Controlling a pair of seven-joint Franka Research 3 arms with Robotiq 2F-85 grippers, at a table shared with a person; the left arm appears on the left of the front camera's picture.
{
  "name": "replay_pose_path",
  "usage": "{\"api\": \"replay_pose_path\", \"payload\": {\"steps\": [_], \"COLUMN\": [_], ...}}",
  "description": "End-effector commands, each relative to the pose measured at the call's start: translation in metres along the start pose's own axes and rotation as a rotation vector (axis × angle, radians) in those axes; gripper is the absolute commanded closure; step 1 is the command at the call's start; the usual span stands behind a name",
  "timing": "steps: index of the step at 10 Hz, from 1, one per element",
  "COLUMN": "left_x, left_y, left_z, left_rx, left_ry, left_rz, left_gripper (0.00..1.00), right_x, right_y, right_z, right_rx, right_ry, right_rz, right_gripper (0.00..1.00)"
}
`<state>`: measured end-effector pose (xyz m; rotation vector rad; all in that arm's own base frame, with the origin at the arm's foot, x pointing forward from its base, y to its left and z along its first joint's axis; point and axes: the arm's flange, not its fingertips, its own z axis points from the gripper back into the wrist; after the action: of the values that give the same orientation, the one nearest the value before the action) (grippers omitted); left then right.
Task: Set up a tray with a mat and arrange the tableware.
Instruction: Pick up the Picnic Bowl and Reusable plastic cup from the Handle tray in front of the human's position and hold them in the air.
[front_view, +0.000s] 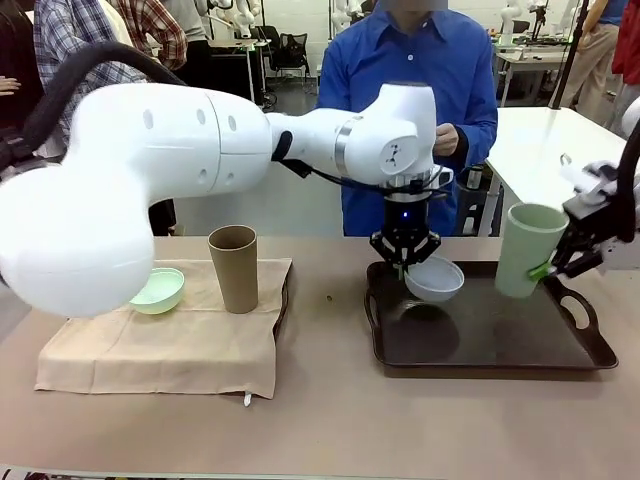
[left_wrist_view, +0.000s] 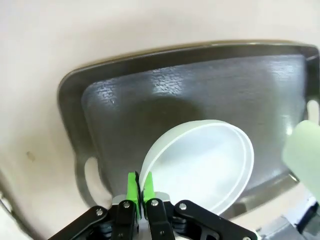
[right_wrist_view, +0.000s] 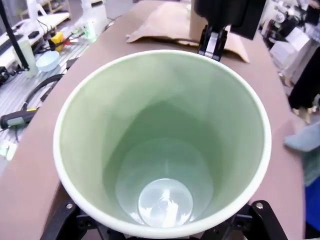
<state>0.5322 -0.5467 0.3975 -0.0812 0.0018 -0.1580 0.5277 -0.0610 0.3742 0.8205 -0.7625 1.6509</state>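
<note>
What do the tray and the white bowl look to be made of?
Tray: dark, glossy, with a pebbled floor that throws back light; likely moulded plastic, though coated metal is possible. White bowl: smooth, matte, thin even rim, no glaze shine; probably plastic or melamine, ceramic not ruled out.

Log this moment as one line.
left gripper: shut on white bowl rim, above tray | right gripper: at pale-green cup, grip unclear | tan-brown cup, mint-green bowl: on mat
</note>
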Motion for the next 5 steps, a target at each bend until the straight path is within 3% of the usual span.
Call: {"api": "replay_pose_path", "payload": {"steps": [1,5], "left_x": [-0.039,-0.090], "left_y": [-0.008,-0.026], "left_z": [0.051,0.141], "left_rx": [0.036,0.046], "left_ry": [-0.079,-0.245], "left_rz": [-0.013,-0.031], "left_gripper": [1.00,1.00], "right_x": [0.054,0.130], "right_y": [0.022,0.041], "right_z": [0.028,0.060], "right_rx": [-0.021,-0.024], "right_ry": [0.040,0.063], "right_rz": [0.012,0.024], "right_gripper": [0.77,0.77]}}
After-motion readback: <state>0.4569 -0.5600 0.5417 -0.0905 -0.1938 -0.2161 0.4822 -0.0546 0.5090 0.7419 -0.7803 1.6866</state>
